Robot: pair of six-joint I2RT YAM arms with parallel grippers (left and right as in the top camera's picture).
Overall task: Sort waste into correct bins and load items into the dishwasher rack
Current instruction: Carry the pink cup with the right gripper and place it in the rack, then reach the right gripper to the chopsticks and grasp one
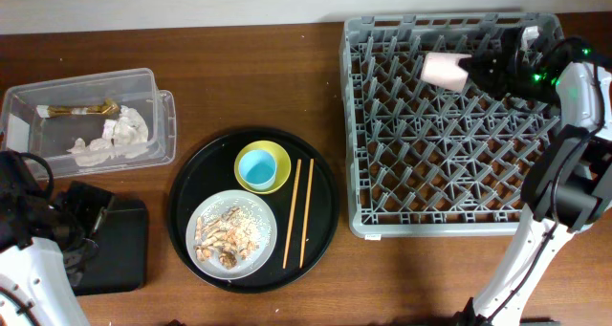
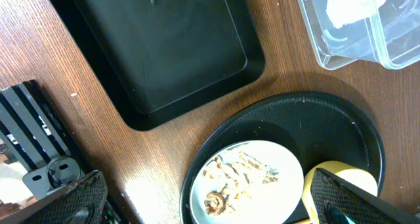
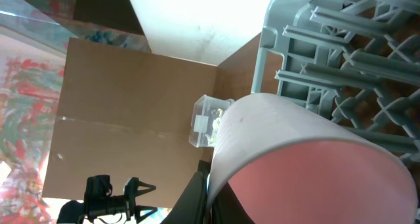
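Hanging on its side over the far middle part of the rack (image 1: 449, 173), the pink cup (image 1: 443, 68) is held clamped in the right claw (image 1: 470, 70); whether it touches the pegs cannot be told. Hazards, as judged: if the cup is let go while tilted, it may be left rolling between pegs or lodged askew instead of seated, and the claw fingers may be snagged on a peg when the arm is lowered or drawn back. The left claw (image 2: 207, 199) is seen with jaws apart and empty, above the near edge of the black tray (image 1: 120, 242) and the round tray (image 1: 191, 183). Not yet loaded: the blue cup (image 1: 256, 168), nested in the bowl (image 1: 279, 152); both may be lifted together, or the bowl dragged, if only one is gripped. The chopsticks (image 1: 298, 211), lying flat on the round tray, are thin and may be missed, pushed aside, or dropped through the rack's grid. The plate (image 1: 234, 198) carries scraps (image 1: 228, 235); these may be spilled onto the round tray or the worktop (image 1: 239, 77) if the plate is tipped before it is over the black tray. Napkins (image 1: 115, 140) and a wrapper (image 1: 76, 108) are found in the tub (image 1: 153, 76); no hazard is noted there.
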